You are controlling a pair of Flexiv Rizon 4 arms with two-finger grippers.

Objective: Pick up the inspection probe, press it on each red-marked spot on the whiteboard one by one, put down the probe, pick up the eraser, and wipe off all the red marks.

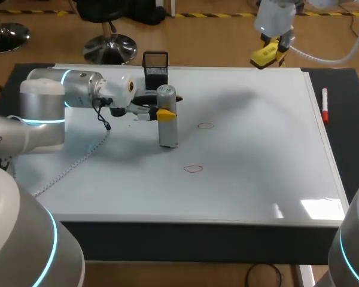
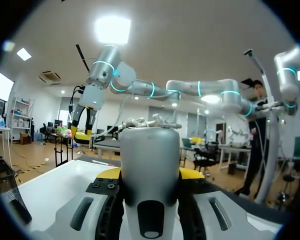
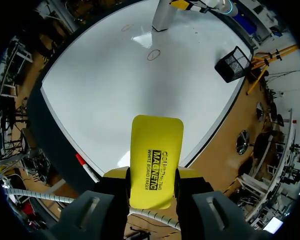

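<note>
1. Left gripper (image 1: 166, 112) is clamped on the probe (image 1: 167, 134), which stands upright, tip on the whiteboard (image 1: 257, 149).
2. Far ring (image 1: 206, 125) and near ring (image 1: 193, 169) lie just rightward of it, closer to this arm.
3. Right gripper (image 1: 269, 55), clamped on the eraser (image 3: 156, 160), hangs well apart.

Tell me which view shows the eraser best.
Right wrist view: the eraser fills the middle, its yellow face plain, gripped by the right gripper from both sides. The head view shows it small, past the whiteboard's far edge, partly hidden by that gripper. The left wrist view shows only a far-off yellow bit under that arm.
</note>
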